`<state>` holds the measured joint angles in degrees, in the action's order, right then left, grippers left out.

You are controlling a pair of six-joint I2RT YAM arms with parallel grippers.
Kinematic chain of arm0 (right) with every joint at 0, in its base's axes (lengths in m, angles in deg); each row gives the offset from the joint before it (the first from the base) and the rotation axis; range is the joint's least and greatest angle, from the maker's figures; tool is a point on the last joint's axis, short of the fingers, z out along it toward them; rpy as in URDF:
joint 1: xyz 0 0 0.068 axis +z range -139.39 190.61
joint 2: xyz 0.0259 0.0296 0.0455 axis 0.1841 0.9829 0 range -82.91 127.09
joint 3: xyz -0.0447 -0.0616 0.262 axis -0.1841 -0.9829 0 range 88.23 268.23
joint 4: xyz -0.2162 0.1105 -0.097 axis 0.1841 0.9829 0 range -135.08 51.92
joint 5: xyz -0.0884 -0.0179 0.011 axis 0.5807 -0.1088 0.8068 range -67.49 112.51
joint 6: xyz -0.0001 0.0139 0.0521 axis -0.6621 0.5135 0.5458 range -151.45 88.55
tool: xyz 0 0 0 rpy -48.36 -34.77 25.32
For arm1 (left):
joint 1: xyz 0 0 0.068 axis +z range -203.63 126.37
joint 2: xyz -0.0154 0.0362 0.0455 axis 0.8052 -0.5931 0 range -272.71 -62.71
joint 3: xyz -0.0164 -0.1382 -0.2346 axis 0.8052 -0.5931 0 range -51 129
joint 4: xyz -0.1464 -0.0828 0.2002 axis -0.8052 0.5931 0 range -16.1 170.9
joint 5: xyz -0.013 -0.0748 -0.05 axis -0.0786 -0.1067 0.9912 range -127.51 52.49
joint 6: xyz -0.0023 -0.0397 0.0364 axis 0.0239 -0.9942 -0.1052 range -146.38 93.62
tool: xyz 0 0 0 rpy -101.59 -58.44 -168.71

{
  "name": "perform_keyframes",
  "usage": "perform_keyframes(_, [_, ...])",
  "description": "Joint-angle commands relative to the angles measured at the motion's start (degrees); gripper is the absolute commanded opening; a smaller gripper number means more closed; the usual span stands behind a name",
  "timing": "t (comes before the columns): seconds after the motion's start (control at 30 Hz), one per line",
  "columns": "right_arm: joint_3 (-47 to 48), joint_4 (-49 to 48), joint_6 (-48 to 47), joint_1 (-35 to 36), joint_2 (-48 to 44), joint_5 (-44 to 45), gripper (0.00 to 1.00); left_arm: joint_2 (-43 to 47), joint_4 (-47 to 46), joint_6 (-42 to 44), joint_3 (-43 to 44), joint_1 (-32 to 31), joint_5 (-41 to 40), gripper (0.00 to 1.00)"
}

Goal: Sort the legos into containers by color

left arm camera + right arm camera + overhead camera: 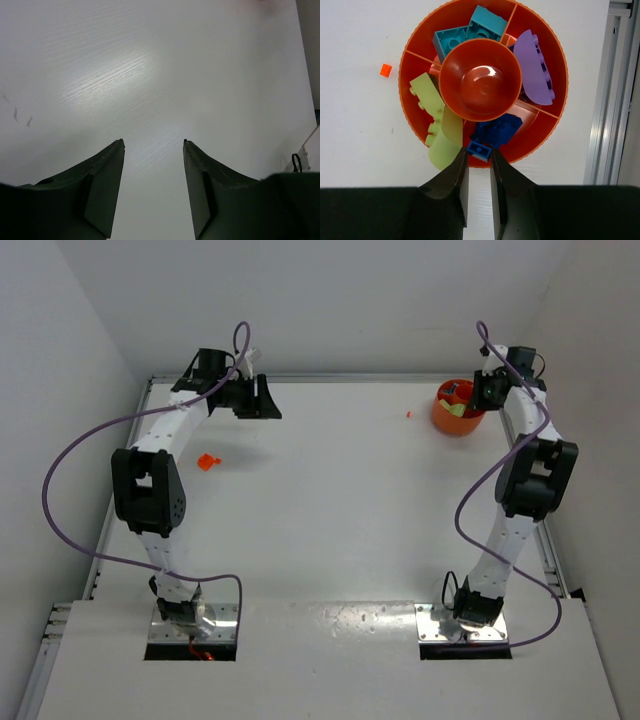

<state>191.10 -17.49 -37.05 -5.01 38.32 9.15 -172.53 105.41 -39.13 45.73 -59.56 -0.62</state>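
Right gripper (479,151) clamping blue lego (480,149) over orange bowl (417,67), long axis running jaw to jaw (slightly tilted), left gripper (154,145) holding jaws apart.

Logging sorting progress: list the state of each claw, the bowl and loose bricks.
Orange bowl: upright, holds teal bricks, purple brick, yellow-green bricks, dark blue bricks in separate compartments.
Left claw: open, empty.
Right claw: shut on small blue brick over bowl rim.
Orange brick: loose on table.
Tiny orange brick: loose beside bowl.
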Motion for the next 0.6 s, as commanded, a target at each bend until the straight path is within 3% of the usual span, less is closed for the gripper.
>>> perform_keyframes(0.0, [1.37, -0.88, -0.46, -0.03, 0.41, 1.49, 0.14, 0.04, 0.05, -0.61, 2.32, -0.13, 1.00, 0.56])
perform_keyframes(0.2, [1.89, -1.40, -0.99, -0.03, 0.94, 2.12, 0.20, 0.04, 0.05, -0.61, 2.32, -0.13, 1.52, 0.55])
perform_keyframes(0.27, [1.90, -1.40, -0.99, -0.03, 0.94, 2.12, 0.26, 0.04, 0.05, -0.61, 2.32, -0.13, 1.52, 0.55])
perform_keyframes(0.5, [2.95, -1.93, -0.99, -0.03, 1.99, 2.64, 0.30, 0.04, 0.05, -0.61, 2.32, -0.13, 1.52, 0.55])
perform_keyframes(0.57, [2.95, -1.93, -0.46, -0.03, 1.99, 2.64, 0.35, 0.04, 0.05, -0.61, 2.32, -0.13, 1.52, 0.55])
